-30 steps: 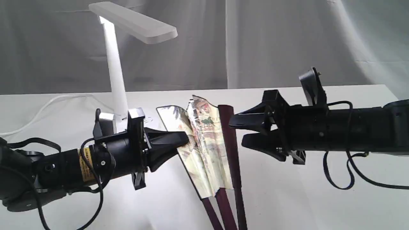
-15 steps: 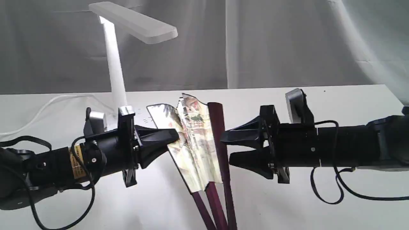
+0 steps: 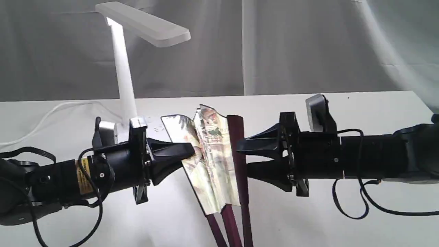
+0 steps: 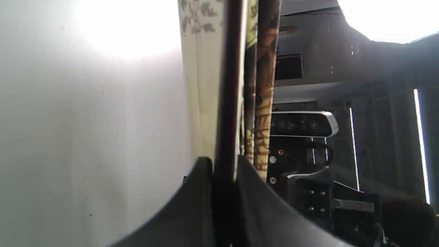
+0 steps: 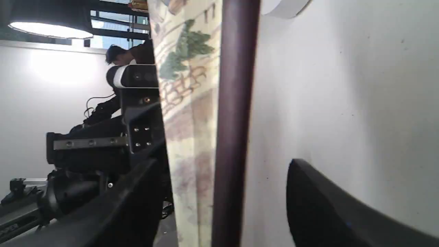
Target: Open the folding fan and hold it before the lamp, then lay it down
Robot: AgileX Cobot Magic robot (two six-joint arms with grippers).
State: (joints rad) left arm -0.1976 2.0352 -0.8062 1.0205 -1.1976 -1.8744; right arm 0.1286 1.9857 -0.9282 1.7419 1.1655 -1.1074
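The worktop (image 3: pixel 308 219) is a plain white surface, and in the exterior view a grey-white curtain (image 3: pixel 308 44) with soft folds closes the room behind it. The lamp (image 3: pixel 123 85) stands at the back of the worktop, and its white cord (image 3: pixel 44 120) runs away from its foot to the left. The folding fan (image 3: pixel 212 161) is in front of the lamp, a little to the right of its stem. It is partly opened and almost upright, with the painted leaf on top. Its maroon ribs leave the picture below, so I cannot tell if they touch the worktop. The left claw (image 3: pixel 190 151), just in front of the lamp's foot, is closed tightly on the fan's left edge. The right claw (image 3: pixel 242 158), further right of the lamp, has its jaws wide apart around the outer maroon rib. A yellow label (image 3: pixel 81 173) sits on the left arm, but its writing is too small to read. The left wrist view shows a dark rib pinched between the two fingers. Only the right wrist view shows free space on both sides of the outer rib, and the room beyond: a round ceiling light (image 5: pixel 51 30) and a dark-haired person (image 5: pixel 118 55).
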